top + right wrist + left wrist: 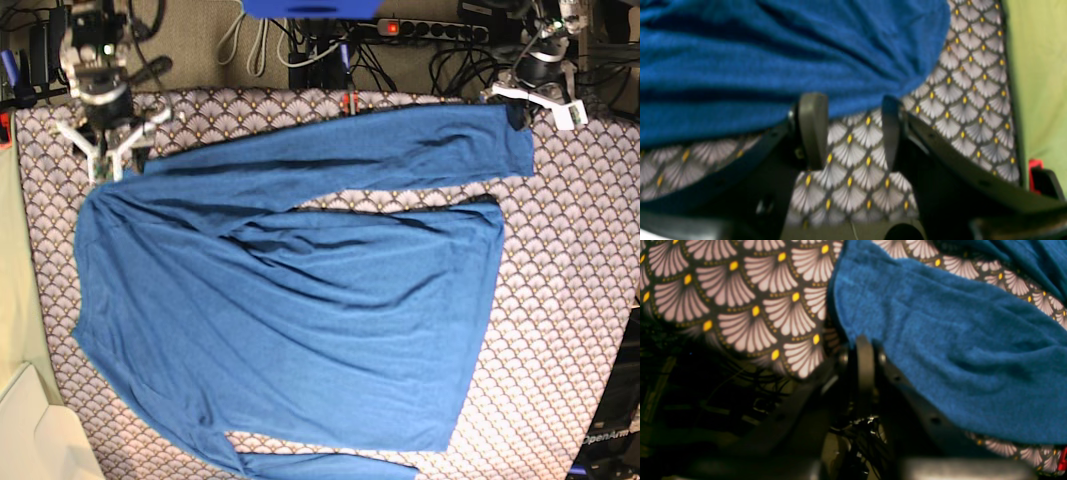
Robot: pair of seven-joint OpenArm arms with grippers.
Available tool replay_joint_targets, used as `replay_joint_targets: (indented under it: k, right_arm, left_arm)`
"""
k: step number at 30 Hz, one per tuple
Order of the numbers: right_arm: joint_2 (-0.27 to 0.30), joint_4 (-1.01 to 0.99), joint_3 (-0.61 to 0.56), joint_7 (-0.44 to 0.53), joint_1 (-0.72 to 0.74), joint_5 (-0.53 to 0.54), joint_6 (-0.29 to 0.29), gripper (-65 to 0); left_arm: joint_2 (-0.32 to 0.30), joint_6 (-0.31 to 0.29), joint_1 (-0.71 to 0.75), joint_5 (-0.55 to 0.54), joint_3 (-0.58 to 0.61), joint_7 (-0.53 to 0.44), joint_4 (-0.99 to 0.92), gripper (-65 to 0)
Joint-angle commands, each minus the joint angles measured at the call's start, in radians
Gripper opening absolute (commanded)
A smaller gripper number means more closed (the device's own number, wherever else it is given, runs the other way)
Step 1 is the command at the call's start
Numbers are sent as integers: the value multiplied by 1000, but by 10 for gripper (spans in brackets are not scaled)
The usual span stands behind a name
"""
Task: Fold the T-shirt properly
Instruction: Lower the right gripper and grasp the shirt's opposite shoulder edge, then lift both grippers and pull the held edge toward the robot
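Two sets of fingers on the job, both at the far edge of the counter (pixel 570 300), which wears a fan-scale patterned cloth. T-shirt (pixel 290 320) lies spread flat across the middle, body filling most of the surface, one long sleeve stretched along the far side toward the right, another sleeve peeking out at the near edge. My left fingers (pixel 862 346) sit at the far right corner of the base view (pixel 520 105), right at that sleeve's cuff end; pads are pressed together with no gap, blue fabric lies directly against them on one side, but I cannot tell from the wrist view whether cloth is actually pinched between them. My right fingers (pixel 850 110) sit at the far left of the base view (pixel 110 150), near the shirt's shoulder area; they stand partly apart with bare patterned cloth showing between them, shirt edge just beyond the tips, nothing held. Left wrist view is blurred. Power strip (pixel 430 28) and cables lie on the floor past the far edge.
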Motion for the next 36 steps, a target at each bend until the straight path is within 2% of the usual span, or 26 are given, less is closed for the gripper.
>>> replay_joint_targets:
  k: [1, 9, 13, 15, 27, 30, 36]
  right_arm:
    - [-5, -11, 5, 6, 16, -4, -7, -373]
    - [-22, -146, 53, -8, 133, -4, -10, -362]
    - [-69, -196, 166, -5, 185, -4, -8, -283]
    - [-71, -214, 186, -5, 199, -4, -8, -260]
    - [-75, -223, 165, -2, 199, -3, -5, -257]
    - [-75, -223, 140, -2, 199, -3, 24, -257]
    - [-75, -297, 146, -2, 240, -3, 30, -257]
  left_arm:
    - [-6, 0, 7, -3, -3, -8, 19, -644]
    - [-6, 0, 7, -3, -3, -8, 20, -644]
    - [-6, 0, 7, -3, -3, -8, 20, -644]
    - [-6, 1, 7, -3, -3, -8, 20, -644]
    - [-6, 3, -7, -3, -3, -6, 20, -644]
    - [-6, 4, -7, -3, -3, -6, 20, -644]
    - [-6, 4, -7, -3, -3, -6, 20, -644]
